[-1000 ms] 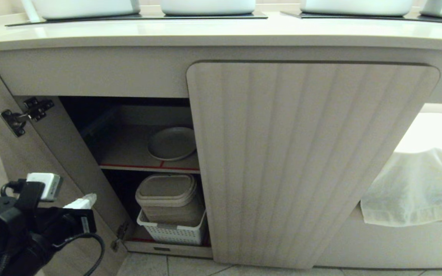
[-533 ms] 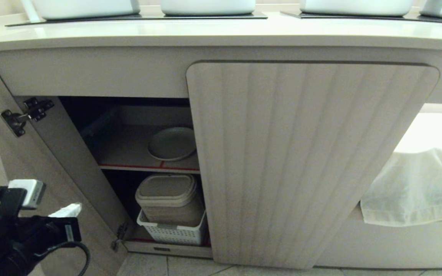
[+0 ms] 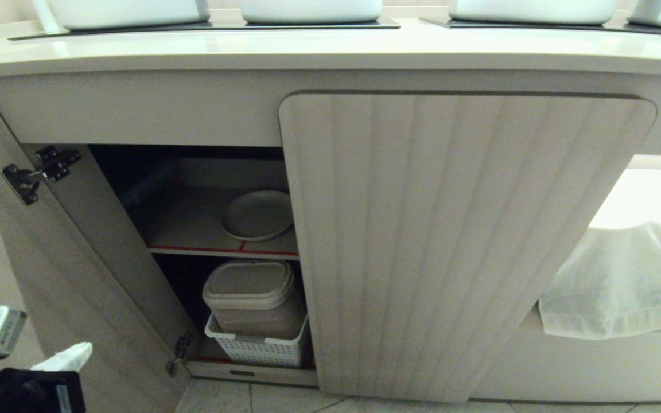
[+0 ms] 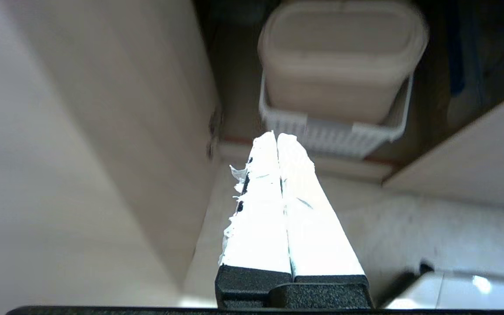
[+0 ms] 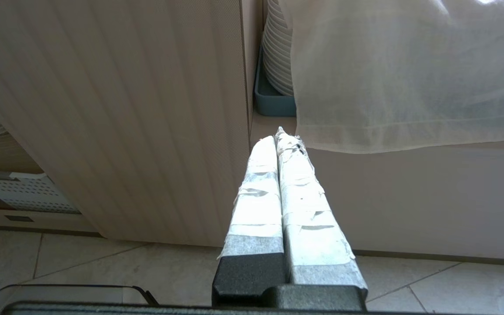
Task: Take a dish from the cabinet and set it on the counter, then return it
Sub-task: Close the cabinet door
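Cabinet door open, dish untouched on shelf; left gripper pinched shut, empty, low beside door – next, keep drawing back from the cabinet

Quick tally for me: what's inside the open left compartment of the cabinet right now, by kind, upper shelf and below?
Plates: 1, the dish on the red-edged upper shelf
Lidded containers: 1, the beige container below
Baskets: 1, the white basket holding that container
Total: 3
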Available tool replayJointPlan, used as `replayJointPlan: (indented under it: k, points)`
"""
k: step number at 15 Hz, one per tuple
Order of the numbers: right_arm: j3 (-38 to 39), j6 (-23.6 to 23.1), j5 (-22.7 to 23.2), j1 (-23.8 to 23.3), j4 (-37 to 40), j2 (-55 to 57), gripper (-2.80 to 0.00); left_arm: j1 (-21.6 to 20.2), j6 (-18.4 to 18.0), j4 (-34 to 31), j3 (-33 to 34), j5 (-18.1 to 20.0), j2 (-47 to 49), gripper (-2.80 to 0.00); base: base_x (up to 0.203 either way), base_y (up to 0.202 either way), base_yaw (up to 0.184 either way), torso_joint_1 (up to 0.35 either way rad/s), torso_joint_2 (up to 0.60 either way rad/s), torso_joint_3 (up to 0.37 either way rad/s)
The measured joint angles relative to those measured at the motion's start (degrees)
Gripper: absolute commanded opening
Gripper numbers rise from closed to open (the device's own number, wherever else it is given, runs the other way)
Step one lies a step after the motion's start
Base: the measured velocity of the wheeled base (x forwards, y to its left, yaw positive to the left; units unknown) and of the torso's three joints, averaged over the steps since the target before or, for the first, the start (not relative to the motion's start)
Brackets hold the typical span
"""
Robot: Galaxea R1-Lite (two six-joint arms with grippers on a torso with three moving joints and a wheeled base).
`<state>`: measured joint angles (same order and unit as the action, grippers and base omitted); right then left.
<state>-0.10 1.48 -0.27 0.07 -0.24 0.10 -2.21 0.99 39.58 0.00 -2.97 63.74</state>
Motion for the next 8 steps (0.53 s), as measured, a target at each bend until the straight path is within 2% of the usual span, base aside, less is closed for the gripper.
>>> replayJointPlan:
  k: [2,6,8]
  points:
    - [0.0,0.0,0.0,0.0,0.0,0.0,-2.8,-1.9,-1.0,-6.1,0.0,1.6,-5.5,-2.8,0.0,0.0,0.0,0.0,0.0,0.0]
    - [0.0,0.0,0.0,0.0,0.0,0.0,-2.8,-6.4,-6.5,-16.0,0.0,8.8,-17.1,-2.8,0.0,0.0,0.0,0.0,0.0,0.0]
    - [0.0,0.0,0.0,0.0,0.0,0.0,-2.8,-7.2,-7.7,-20.9,0.0,10.3,-22.5,-2.8,0.0,0.0,0.0,0.0,0.0,0.0]
